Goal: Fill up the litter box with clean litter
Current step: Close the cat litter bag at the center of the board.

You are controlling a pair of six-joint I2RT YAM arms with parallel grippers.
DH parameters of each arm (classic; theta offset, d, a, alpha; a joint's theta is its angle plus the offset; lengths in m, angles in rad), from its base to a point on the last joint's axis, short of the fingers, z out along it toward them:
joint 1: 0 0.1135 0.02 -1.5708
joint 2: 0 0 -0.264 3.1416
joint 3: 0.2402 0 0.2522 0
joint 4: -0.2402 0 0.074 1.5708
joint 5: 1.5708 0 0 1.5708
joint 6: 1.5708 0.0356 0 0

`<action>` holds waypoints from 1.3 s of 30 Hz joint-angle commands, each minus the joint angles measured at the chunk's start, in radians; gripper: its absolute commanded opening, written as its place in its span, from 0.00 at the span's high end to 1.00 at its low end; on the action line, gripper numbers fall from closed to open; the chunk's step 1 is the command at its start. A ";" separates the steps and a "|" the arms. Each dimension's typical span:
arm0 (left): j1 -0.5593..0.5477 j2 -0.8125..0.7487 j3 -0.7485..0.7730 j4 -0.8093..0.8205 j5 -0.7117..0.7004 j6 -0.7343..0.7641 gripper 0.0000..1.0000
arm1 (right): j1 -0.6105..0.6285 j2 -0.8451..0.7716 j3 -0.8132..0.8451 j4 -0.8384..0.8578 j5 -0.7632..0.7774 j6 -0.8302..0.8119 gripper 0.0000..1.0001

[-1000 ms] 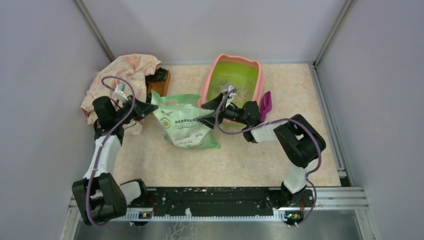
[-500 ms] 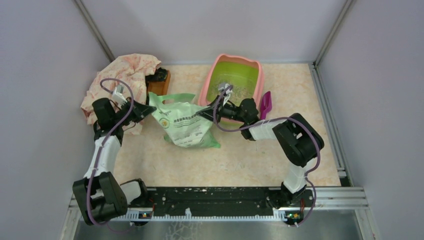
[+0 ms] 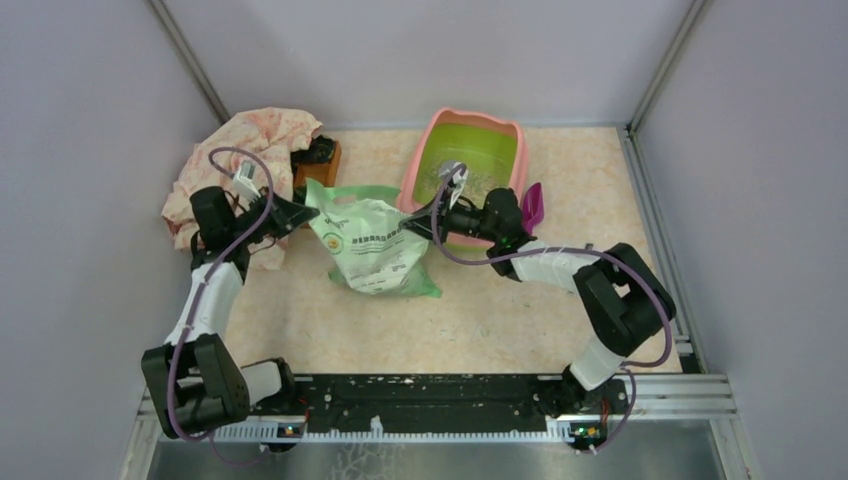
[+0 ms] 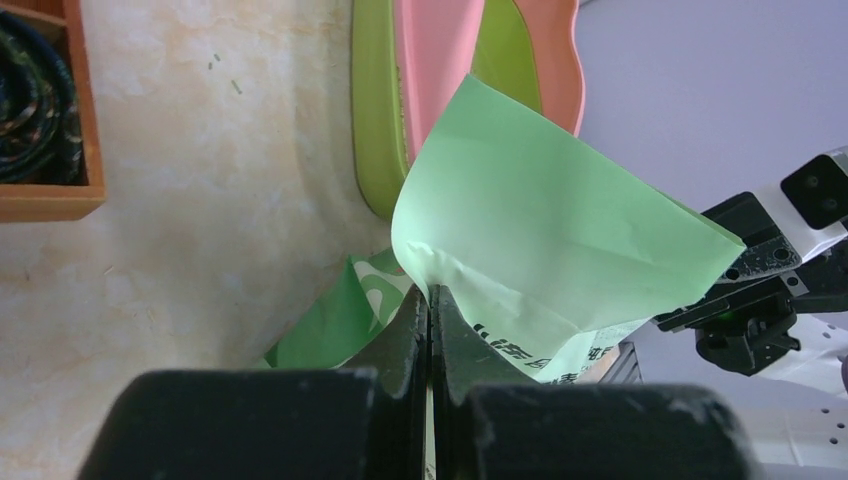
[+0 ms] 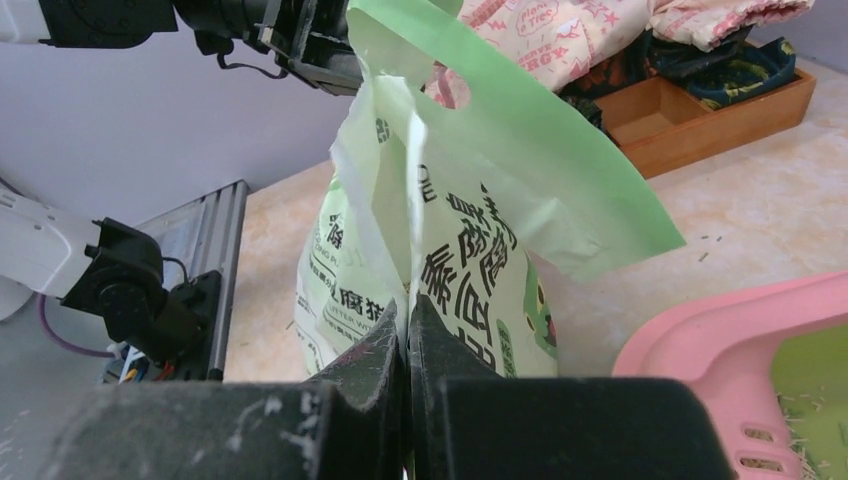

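Note:
The litter box, pink-rimmed and lime-green inside, stands at the back of the table; a thin scatter of clean litter lies in it. A light green printed bag stands just left of it. My left gripper is shut on the bag's upper left edge, pinching the film at its fingertips. My right gripper is shut on the bag's right side fold, with the film between its tips. The box's pink rim shows to the right.
A magenta scoop leans at the box's right side. A wooden tray with dark items and a crumpled patterned cloth sit at the back left. Grey walls close in the table on three sides.
My right gripper has shut on the bag's right side and its arm has stretched out, elbow moving right. The bag stands a little more upright. My left gripper has edged slightly back.

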 commanded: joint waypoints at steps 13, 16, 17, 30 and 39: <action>-0.089 -0.012 0.026 -0.066 -0.082 0.087 1.00 | -0.023 -0.164 -0.130 0.063 0.002 -0.031 1.00; -0.080 -0.011 0.032 -0.129 -0.101 0.122 1.00 | -0.025 -0.186 -0.154 0.051 0.003 -0.042 1.00; -0.077 -0.013 0.032 -0.135 -0.108 0.132 1.00 | -0.025 -0.191 -0.160 0.047 -0.002 -0.044 1.00; -0.075 -0.095 0.136 -0.307 -0.216 0.236 1.00 | 0.000 -0.293 -0.135 -0.210 -0.019 -0.209 1.00; -0.075 -0.178 0.197 -0.331 -0.226 0.240 0.99 | 0.015 -0.321 -0.105 -0.301 -0.021 -0.278 1.00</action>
